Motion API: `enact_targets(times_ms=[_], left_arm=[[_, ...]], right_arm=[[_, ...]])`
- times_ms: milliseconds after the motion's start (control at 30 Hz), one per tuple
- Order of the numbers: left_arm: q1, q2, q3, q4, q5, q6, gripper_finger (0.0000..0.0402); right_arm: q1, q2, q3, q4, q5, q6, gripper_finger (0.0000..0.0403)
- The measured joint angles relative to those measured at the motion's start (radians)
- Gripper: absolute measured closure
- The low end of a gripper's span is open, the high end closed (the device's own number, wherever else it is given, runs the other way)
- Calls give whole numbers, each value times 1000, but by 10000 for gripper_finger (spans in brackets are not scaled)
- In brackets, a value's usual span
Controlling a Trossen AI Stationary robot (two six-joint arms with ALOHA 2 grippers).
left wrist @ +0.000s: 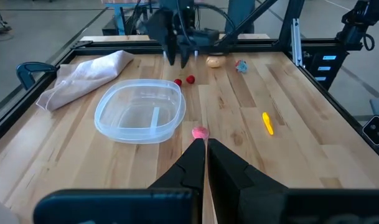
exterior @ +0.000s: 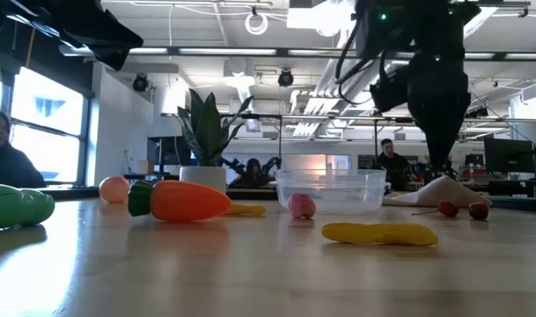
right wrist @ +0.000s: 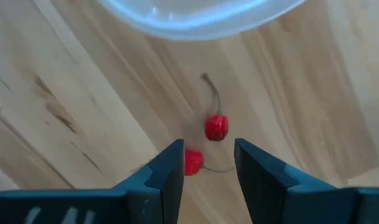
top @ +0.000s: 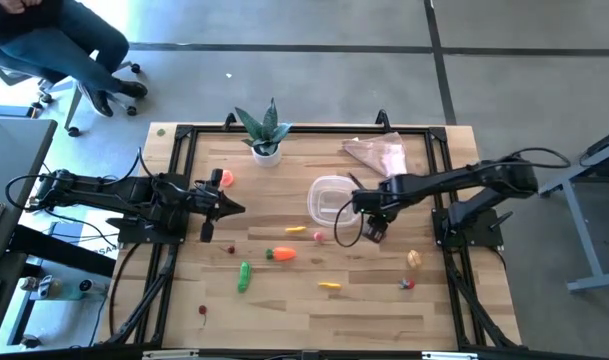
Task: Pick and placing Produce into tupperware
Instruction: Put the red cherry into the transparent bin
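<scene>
The clear tupperware stands empty at mid-table. Two red cherries on stems lie on the wood right beside it. My right gripper points down, open, just above them; one cherry shows partly behind a finger. Other produce lies scattered: an orange carrot, a green cucumber, a peach, a small pink piece, yellow pieces and a beige potato. My left gripper waits shut at the table's left.
A pinkish cloth lies crumpled behind the tupperware, toward the far right. A spiky potted plant stands at the far edge. A black frame borders the table. A seated person is beyond the far left corner.
</scene>
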Motion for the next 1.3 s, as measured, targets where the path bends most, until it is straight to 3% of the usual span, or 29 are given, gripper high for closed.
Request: enact_targets(times_ms=[467,967,1300], left_arm=[[0,0,0,0,0,0,394],[0,0,0,0,0,0,394],[0,0,0,0,0,0,394]], right_arm=[[-21,154,0,8,-46,-56,269],[-52,161,-3,44,-53,-75,269],[-53,161,-93,124,-51,-60,269]])
